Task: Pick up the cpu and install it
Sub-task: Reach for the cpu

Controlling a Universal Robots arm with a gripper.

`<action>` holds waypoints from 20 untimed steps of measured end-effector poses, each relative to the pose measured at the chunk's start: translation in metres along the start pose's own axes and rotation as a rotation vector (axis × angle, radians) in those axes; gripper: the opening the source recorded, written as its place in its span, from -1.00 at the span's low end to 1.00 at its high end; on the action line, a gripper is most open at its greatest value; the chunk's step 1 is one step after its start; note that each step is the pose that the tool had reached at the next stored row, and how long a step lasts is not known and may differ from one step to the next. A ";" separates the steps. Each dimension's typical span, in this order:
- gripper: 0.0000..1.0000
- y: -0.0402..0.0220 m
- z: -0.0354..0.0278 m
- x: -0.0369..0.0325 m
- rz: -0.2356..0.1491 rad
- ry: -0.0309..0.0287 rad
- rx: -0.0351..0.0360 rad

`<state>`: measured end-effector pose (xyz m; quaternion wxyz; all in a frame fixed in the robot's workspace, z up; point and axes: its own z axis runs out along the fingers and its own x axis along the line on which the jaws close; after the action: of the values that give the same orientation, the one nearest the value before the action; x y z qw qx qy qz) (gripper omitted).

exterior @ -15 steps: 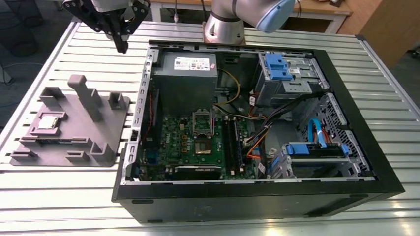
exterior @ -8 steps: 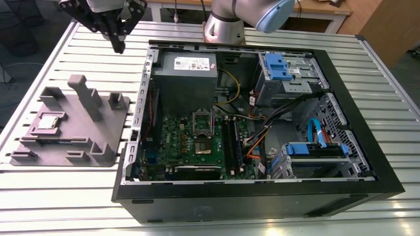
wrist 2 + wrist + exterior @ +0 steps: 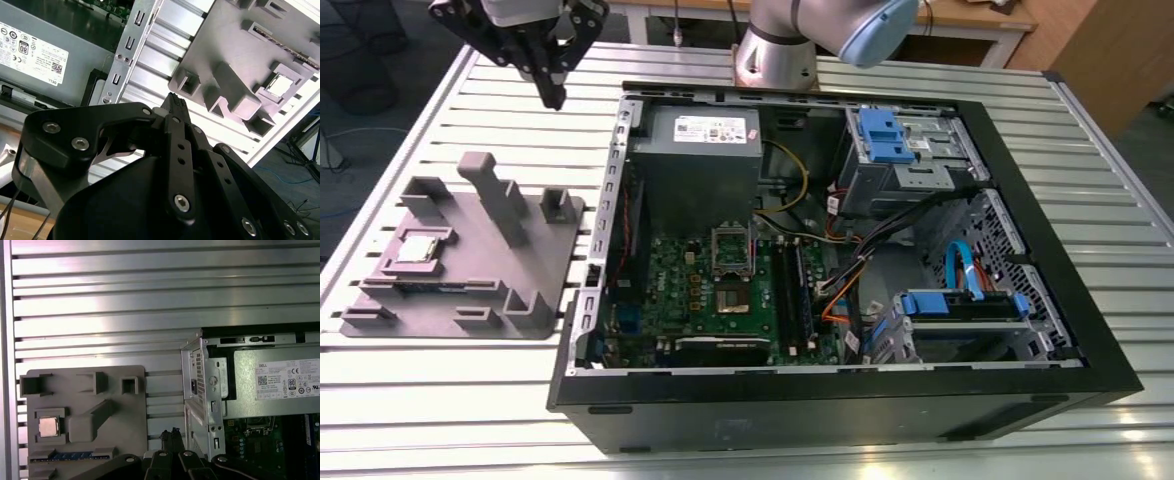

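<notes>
The cpu, a small silvery square chip, lies flat in a recess of the grey holder tray at the exterior view's left. It shows in both wrist views too: cpu, cpu. My gripper hangs high over the slatted table beyond the tray, near the case's back corner, well apart from the chip. Its black fingers are pressed together with nothing between them, as the fingertips also show. Inside the open case lies the green motherboard with its socket.
The black computer case lies open on the slatted metal table. It holds a grey power supply, blue drive brackets and loose cables. Raised grey blocks stand on the tray. The arm's base stands behind the case.
</notes>
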<state>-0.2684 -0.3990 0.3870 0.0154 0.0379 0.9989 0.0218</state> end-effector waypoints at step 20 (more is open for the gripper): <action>-0.79 -0.0029 0.0025 0.0360 0.000 -0.0001 0.0000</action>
<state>-0.3044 -0.3990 0.3833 0.0154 0.0378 0.9989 0.0218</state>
